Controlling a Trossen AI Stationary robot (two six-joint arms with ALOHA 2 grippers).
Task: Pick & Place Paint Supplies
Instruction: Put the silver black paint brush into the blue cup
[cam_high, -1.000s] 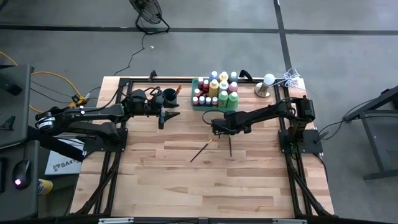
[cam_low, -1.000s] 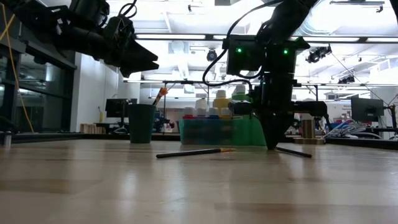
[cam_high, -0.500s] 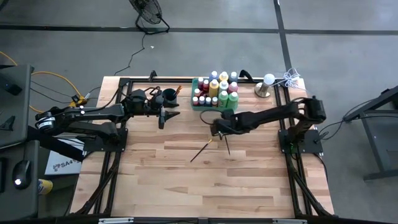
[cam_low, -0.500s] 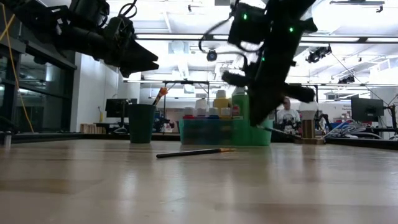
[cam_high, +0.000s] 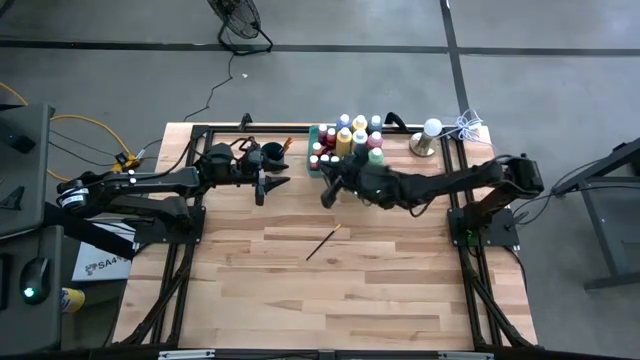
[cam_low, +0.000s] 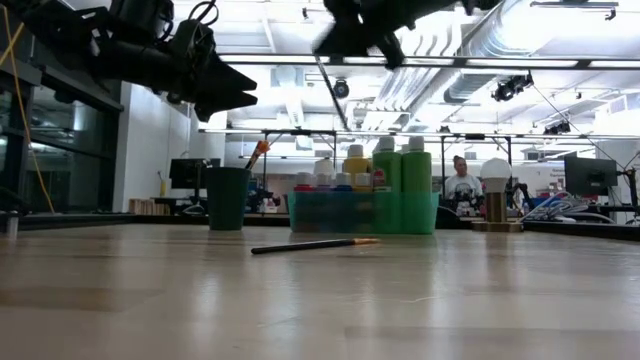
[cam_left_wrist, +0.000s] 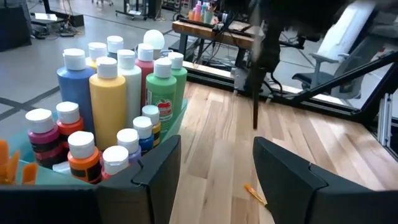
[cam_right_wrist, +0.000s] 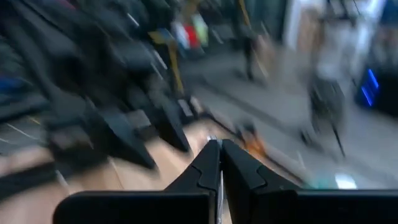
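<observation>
Low view: nearest, one paintbrush (cam_low: 315, 244) lies on the table (cam_high: 380, 290). The right gripper (cam_high: 328, 192), clenched on a second brush (cam_low: 331, 92), carries it high; it may slip or snag the left gripper (cam_high: 272, 184), released beside the cup (cam_low: 228, 198)

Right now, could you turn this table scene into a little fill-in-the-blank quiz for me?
1. One paintbrush lies flat on the bare wooden ____.
2. The paint bottles stand together inside a translucent ____ tray.
3. The right pincer, raised above the table, is clamped on a thin dark ____.
4. The left pincer hangs beside the dark round cup with its fingers ____.

Missing words: table; green; paintbrush; open
</observation>
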